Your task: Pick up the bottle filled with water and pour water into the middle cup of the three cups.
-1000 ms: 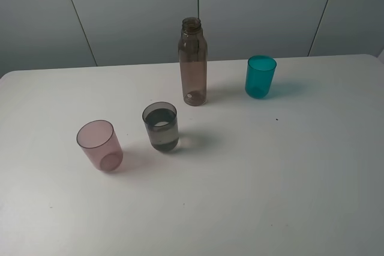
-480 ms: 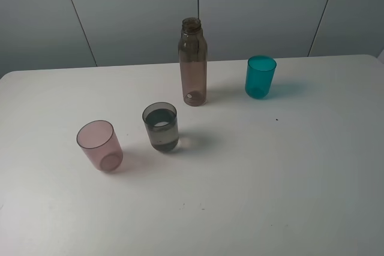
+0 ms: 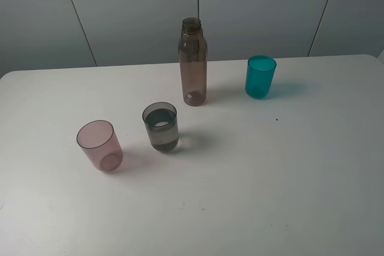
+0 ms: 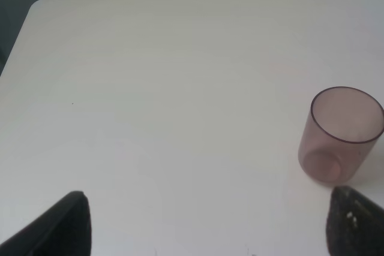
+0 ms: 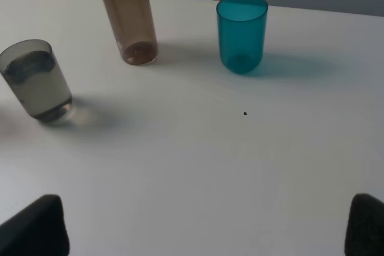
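Bottle (image 3: 192, 63) is standing upright at upper centre of the table (image 3: 288, 166), well apart from both pincers. Middle cup (image 3: 161, 126) is holding water, left of centre. Left pincer (image 4: 207, 223) and right pincer (image 5: 207, 223) are gaping open, gripping nothing.

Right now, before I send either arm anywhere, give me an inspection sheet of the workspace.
Surface: white table, one small dark speck.
Job's things: bottle upright, uncapped, no water visible inside; grey middle cup holds water; pink cup and teal cup upright and look empty. All stand apart.
Clutter: nothing seen.
End effectors: left end effector and right end effector both open, holding nothing, clear of everything.
Cables: nothing seen.
Surroundings: grey panelled wall behind.
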Robot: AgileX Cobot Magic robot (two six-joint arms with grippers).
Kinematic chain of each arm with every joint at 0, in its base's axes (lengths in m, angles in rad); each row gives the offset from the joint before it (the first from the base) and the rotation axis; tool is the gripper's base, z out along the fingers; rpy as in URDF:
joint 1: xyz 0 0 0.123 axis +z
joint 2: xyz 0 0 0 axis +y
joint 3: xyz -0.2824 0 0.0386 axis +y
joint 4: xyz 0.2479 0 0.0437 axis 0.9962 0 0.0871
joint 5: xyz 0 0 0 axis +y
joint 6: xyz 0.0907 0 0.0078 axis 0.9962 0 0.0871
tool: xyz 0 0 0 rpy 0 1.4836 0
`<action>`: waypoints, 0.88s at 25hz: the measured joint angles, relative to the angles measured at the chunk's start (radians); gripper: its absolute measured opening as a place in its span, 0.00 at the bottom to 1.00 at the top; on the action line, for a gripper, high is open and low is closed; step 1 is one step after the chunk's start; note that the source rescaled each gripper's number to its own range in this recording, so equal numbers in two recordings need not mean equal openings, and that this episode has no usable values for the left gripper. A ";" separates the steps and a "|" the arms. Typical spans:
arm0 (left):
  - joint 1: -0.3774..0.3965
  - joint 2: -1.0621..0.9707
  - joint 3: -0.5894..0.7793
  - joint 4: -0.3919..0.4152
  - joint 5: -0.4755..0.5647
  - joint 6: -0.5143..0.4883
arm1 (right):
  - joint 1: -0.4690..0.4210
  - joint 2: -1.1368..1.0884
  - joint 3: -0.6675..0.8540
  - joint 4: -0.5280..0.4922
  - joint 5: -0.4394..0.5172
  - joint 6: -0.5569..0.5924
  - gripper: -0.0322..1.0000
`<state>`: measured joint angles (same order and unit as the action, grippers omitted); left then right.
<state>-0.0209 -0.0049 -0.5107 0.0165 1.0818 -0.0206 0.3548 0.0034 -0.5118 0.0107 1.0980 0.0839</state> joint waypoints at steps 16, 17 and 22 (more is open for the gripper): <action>0.000 0.000 0.000 0.000 0.000 0.000 | -0.314 -0.003 0.000 0.000 -0.001 0.000 1.00; 0.000 0.000 0.000 0.000 0.000 0.000 | -0.319 -0.003 0.000 0.000 -0.001 0.000 1.00; 0.000 0.000 0.000 0.000 0.000 0.000 | -0.325 -0.003 0.000 0.000 -0.001 0.000 1.00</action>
<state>-0.0209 -0.0049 -0.5107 0.0165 1.0818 -0.0206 0.0294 0.0002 -0.5118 0.0107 1.0967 0.0839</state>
